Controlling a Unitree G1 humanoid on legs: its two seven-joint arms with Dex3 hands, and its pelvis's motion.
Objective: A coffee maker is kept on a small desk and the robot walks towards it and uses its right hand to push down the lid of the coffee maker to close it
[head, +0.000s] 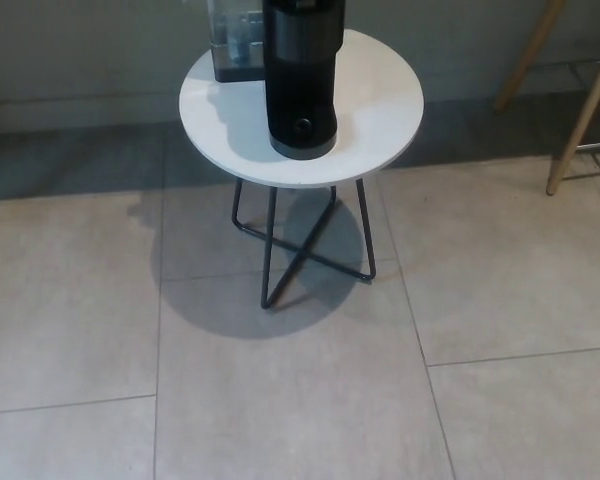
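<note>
The pale tiled floor (280, 400), matte with thin grout lines, fills most of the head view. On it, ahead of the robot, stands the round white table (380, 100), smooth-topped on thin dark crossed wire legs. The coffee maker (302, 80), a tall black glossy body with a clear water tank (230, 40) at its back left, sits near the table's middle; its lid is cut off at the top edge. Neither hand shows, so the state of the fingers cannot be told. The approach seems unfinished: the robot should probably close in squarely before raising the right hand, then press straight down so the light table does not tip.
</note>
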